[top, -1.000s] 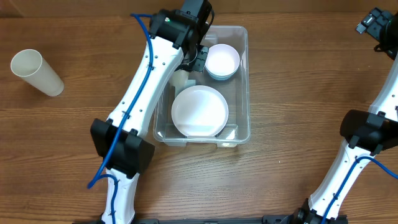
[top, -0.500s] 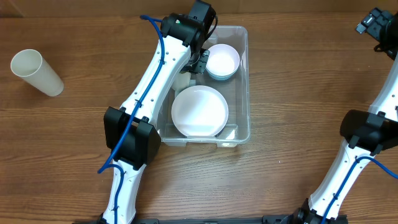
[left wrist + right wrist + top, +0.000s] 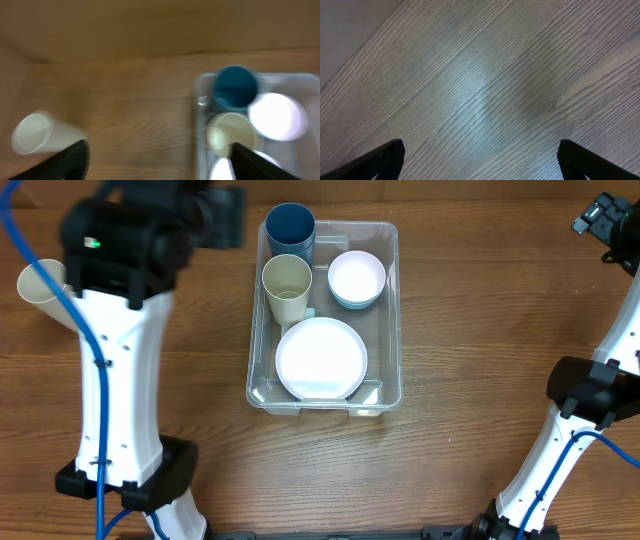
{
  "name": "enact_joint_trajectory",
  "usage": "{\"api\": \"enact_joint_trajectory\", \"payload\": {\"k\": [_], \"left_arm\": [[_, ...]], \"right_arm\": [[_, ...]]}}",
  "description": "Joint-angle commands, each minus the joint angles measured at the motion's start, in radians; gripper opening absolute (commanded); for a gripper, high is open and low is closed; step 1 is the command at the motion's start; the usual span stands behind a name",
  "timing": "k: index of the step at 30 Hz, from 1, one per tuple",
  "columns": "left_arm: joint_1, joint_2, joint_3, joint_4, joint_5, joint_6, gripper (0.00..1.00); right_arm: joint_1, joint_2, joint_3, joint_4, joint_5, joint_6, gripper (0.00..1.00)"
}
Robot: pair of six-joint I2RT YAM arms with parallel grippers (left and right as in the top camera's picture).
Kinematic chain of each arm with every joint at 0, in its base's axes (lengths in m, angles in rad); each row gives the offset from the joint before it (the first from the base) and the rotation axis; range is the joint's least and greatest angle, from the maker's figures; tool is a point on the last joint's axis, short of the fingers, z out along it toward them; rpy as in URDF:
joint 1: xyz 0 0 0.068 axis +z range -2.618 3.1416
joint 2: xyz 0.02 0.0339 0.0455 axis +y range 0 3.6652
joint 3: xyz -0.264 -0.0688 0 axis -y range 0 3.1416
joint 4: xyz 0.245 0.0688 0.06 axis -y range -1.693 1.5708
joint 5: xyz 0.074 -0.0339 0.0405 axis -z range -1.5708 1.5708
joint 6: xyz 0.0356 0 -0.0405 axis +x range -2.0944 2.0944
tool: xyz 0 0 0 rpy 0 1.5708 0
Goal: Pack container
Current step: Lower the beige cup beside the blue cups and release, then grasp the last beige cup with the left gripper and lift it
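The clear container [image 3: 388, 340] sits mid-table. Inside it stand a blue cup [image 3: 289, 228] at the far-left corner and a cream cup [image 3: 287, 283] just in front of it. A white bowl [image 3: 357, 278] sits beside them, and a white plate [image 3: 320, 358] lies in the near half. My left arm is raised high at the upper left. Its gripper [image 3: 158, 146] is open and empty, over bare wood left of the container [image 3: 200, 100]. The blurred left wrist view shows the blue cup [image 3: 235, 86] and the cream cup [image 3: 231, 132]. My right gripper [image 3: 481, 144] is open over bare table.
Another cream cup [image 3: 40, 280] lies on its side at the table's far left, partly behind my left arm, and appears blurred in the left wrist view [image 3: 35, 132]. The right arm [image 3: 600, 215] stands at the far right edge.
My left gripper has opened, risen out of the container and swung left. The cream and blue cups it covered now show standing in the container. The right arm is unmoved.
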Motion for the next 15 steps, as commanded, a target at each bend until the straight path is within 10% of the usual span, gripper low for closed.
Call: {"api": "enact_joint_trajectory", "payload": {"k": [1, 6, 15], "left_arm": [[0.285, 0.053, -0.002, -0.039, 0.005, -0.103, 1.00], [0.560, 0.203, -0.003, -0.011, 0.206, -0.114, 1.00], [0.616, 0.499, -0.003, 0.045, 0.275, -0.084, 1.00]], "right_arm": [[-0.001, -0.033, 0.020, 0.003, 0.011, 0.008, 1.00], [-0.001, -0.033, 0.020, 0.003, 0.011, 0.008, 1.00], [-0.001, -0.033, 0.020, 0.003, 0.011, 0.008, 1.00]]}}
